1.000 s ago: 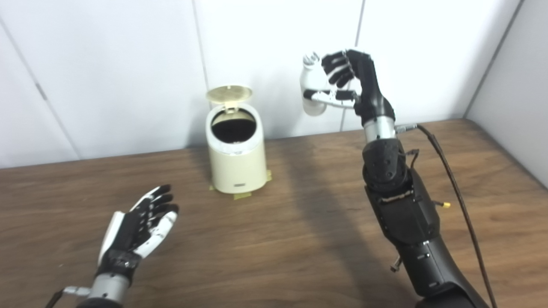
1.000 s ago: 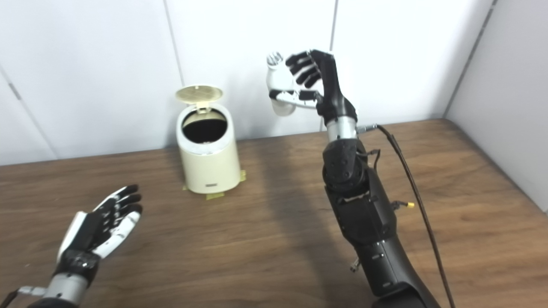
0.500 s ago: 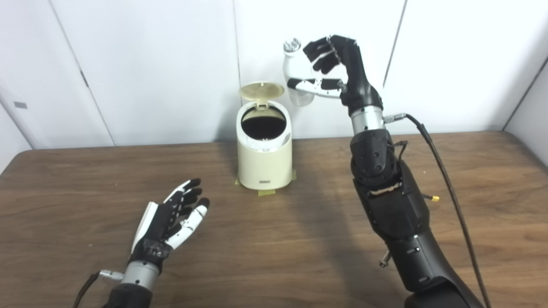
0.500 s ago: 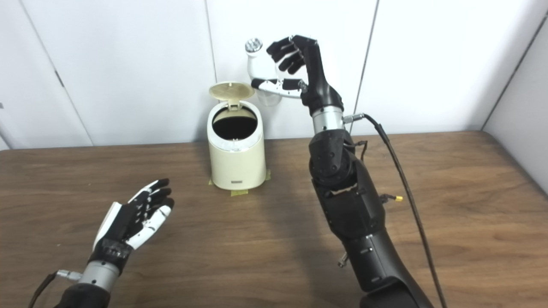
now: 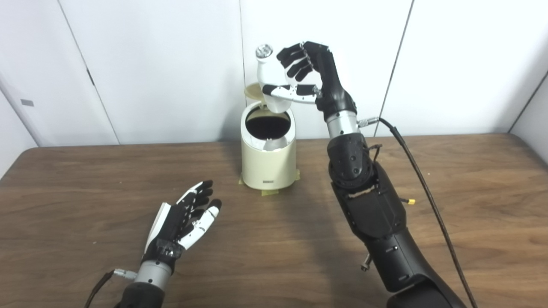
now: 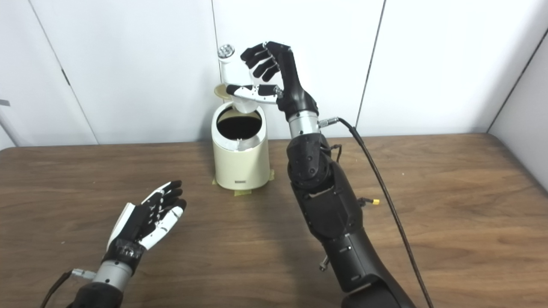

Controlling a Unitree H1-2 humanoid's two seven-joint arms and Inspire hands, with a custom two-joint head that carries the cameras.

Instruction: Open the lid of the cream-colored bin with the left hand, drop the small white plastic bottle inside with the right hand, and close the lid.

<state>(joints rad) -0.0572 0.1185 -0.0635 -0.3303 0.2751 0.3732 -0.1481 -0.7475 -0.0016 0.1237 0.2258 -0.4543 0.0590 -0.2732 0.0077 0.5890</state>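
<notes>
1. The right hand [image 5: 306, 75] is raised above the table, its thumb and fingers wrapped round the small white plastic bottle [image 5: 269, 81], which it holds with the cap end up and tilted a little to the left.
2. The bottle's silvery cap [image 5: 264, 51] is uppermost; its base hangs just over the far rim of the bin's mouth, though whether it touches the rim cannot be told from either eye view.
3. The cream-colored bin [image 5: 268, 164] stands upright near the back of the wooden table [image 5: 471, 205], close to the white wall panels [image 5: 162, 64].
4. Its lid [image 6: 221, 90] is open and stands up behind the mouth, mostly hidden by the bottle and thumb; the inside of the bin looks dark.
5. A small dark label [image 5: 268, 182] sits low on the bin's front; its writing is too small to read.
6. Strips of yellowish tape [image 5: 269, 192] show at the bin's foot on the table.
7. A black cable [image 5: 424, 184] runs from the right wrist down along the table's right side.
8. The left hand [image 5: 184, 220] lies low over the near left of the table, well apart from the bin, palm facing inward, fingers spread and holding nothing.
</notes>
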